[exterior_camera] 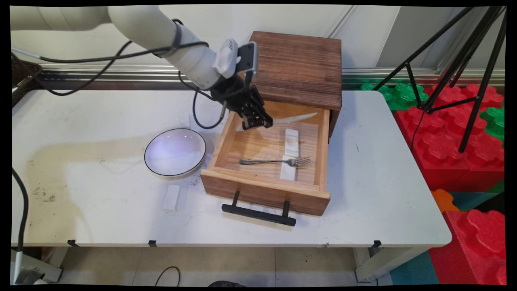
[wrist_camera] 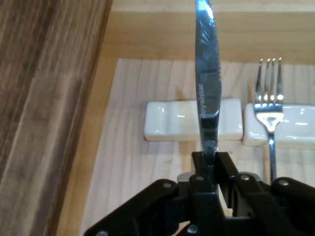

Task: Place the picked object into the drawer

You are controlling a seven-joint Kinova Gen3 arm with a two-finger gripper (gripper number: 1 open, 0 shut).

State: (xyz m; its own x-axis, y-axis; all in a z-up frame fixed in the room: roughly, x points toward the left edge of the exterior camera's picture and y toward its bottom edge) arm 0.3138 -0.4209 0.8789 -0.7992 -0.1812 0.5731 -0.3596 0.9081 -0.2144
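My gripper [exterior_camera: 257,122] is shut on a table knife [exterior_camera: 295,118], held level over the back of the open wooden drawer [exterior_camera: 264,192]. In the hand view the gripper [wrist_camera: 210,162] pinches the knife [wrist_camera: 207,78] near its handle, and the serrated blade points away from me. Directly beneath the blade lies a white cutlery rest [wrist_camera: 167,120] on the drawer floor. A second white rest [exterior_camera: 288,171] carries the head of a fork [exterior_camera: 278,161], also in the hand view as fork [wrist_camera: 268,113]. The knife hangs above its rest without touching it.
The drawer juts out of a dark wooden cabinet [exterior_camera: 299,68], black handle [exterior_camera: 258,213] toward the table's near edge. A white bowl with a dark rim [exterior_camera: 175,153] sits left of the drawer, and a third white rest [exterior_camera: 171,198] lies before it. A tripod [exterior_camera: 464,60] stands at right.
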